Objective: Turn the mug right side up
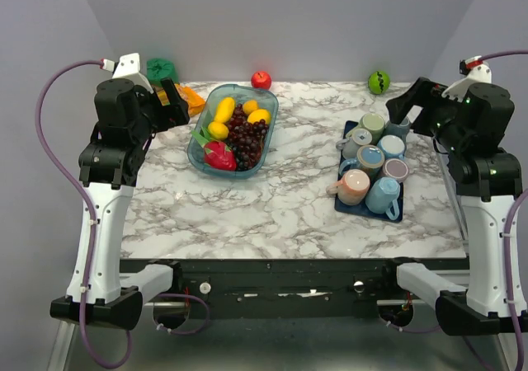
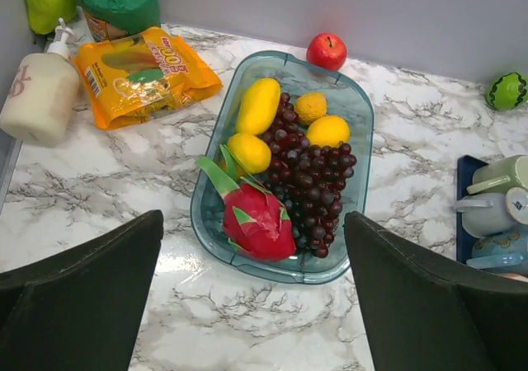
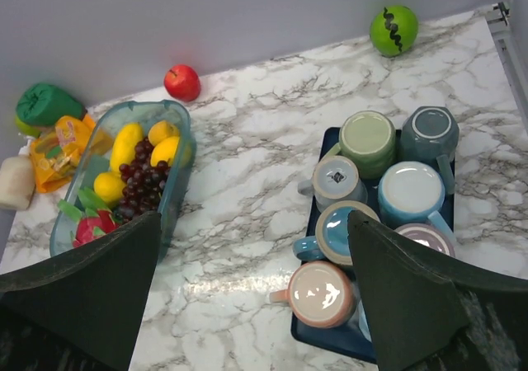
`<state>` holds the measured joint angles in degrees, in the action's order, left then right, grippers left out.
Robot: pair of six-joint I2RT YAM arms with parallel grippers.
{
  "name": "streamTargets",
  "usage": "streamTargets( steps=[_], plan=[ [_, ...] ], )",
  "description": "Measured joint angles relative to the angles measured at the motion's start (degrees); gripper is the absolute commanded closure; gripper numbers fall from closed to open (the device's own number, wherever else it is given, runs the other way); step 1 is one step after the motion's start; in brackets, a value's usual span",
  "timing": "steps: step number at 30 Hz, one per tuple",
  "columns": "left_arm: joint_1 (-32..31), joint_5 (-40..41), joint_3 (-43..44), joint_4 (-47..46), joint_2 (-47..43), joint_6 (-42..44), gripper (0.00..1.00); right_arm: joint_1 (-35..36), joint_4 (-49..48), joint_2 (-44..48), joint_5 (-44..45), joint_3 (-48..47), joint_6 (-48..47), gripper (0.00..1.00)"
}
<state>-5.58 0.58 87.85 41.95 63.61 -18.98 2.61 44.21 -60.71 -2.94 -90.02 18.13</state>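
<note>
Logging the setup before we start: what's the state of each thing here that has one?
Left gripper: open, empty.
Right gripper: open, empty.
Grey mug: upside down, sticker on base showing.
Dark teal mug: upside down, foot ring up.
Green mug: apparently upside down.
Pink mug: orientation unclear.

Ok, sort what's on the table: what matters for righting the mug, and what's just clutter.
For the job: mugs, blue tray under them.
Clutter: fruit bowl, red apple, green ball, snack packet, soap bottle, green bag.
</note>
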Motion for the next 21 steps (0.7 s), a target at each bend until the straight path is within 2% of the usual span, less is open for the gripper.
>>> streamTargets(
  steps=[6, 15, 21],
  plan=[
    [0.02, 0.02, -0.17, 0.17, 0.15, -2.23, 0.01, 0.0, 3.91, -0.44, 0.44, 2.1, 0.04, 0.0],
    [0.28, 4.81, -9.01, 0.39, 0.26, -13.94, 0.01, 0.0, 10.64, 4.52, 0.44, 17.86, -0.26, 0.0],
    [0.96, 1.79, -14.4, -2.47, 0.35, -13.66, 0.01, 0.0, 14.49, 7.82, 0.59, 26.08, -0.61, 0.0]
  ],
)
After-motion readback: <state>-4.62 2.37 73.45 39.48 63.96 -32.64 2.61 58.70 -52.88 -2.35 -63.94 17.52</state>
